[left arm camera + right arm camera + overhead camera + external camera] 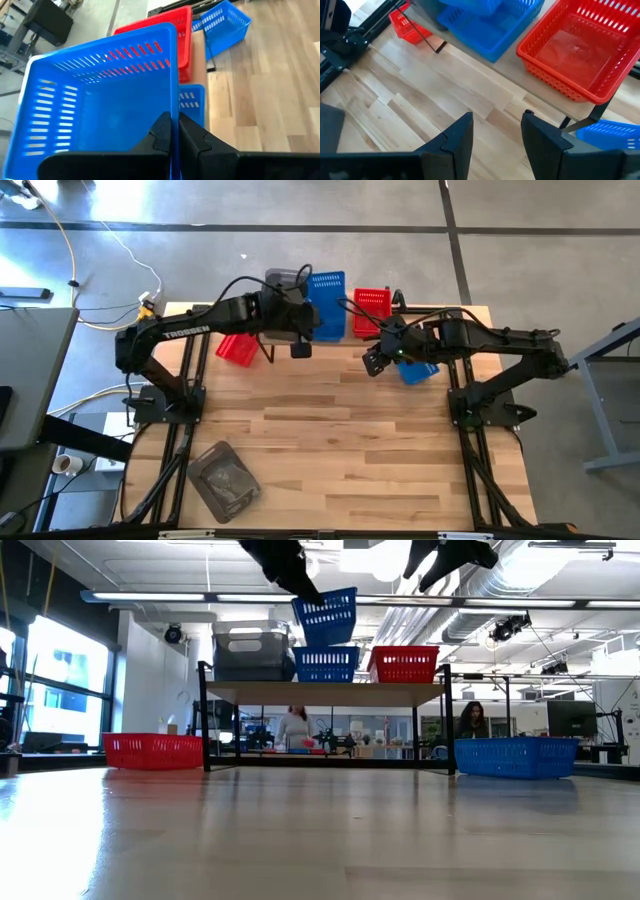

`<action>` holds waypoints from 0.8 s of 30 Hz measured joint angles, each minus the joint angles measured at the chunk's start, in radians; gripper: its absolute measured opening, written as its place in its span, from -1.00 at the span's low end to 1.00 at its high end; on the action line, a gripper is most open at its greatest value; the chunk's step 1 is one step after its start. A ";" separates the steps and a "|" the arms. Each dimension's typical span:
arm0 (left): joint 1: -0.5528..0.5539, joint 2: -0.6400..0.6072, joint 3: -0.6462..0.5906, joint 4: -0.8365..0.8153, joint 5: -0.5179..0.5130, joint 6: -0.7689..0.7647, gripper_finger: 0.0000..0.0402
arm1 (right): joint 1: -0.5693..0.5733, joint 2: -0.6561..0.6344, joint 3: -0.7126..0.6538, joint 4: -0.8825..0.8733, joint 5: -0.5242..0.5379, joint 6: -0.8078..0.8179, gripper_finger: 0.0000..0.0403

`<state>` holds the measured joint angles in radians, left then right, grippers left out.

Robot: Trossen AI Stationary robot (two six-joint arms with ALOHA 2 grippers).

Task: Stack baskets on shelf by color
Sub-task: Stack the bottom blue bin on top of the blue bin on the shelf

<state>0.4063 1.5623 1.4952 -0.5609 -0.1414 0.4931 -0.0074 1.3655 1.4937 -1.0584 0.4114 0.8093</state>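
From my station, the butcher-block table (340, 450) carries the shelf (325, 694) along its far edge. Left to right I count: one red basket (152, 750) on the table, grey baskets (250, 652) on the shelf (how many are nested I cannot tell), two blue baskets above it, one red basket on the shelf (404, 664), one blue basket on the table (515, 756), and one grey basket (224, 479) near the front. The left gripper (174, 134) clamps the raised blue basket's (326, 616) rim above the blue basket on the shelf (326, 664). The right gripper (497, 132) hangs with fingers spread, holding nothing.
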 joint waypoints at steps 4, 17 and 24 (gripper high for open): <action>0.033 0.000 0.000 -0.025 0.068 -0.003 -1.00 | 0.000 0.000 0.000 0.000 0.000 -0.002 -0.25; 0.059 0.027 0.000 -0.057 0.108 0.024 -1.00 | 0.000 0.000 0.000 0.001 0.004 -0.003 -0.25; 0.056 0.063 0.000 -0.054 0.108 0.024 -1.00 | 0.000 0.000 -0.001 0.001 0.005 -0.003 -0.25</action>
<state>0.4627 1.6254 1.4952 -0.6151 -0.0331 0.5175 -0.0071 1.3659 1.4929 -1.0573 0.4160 0.8062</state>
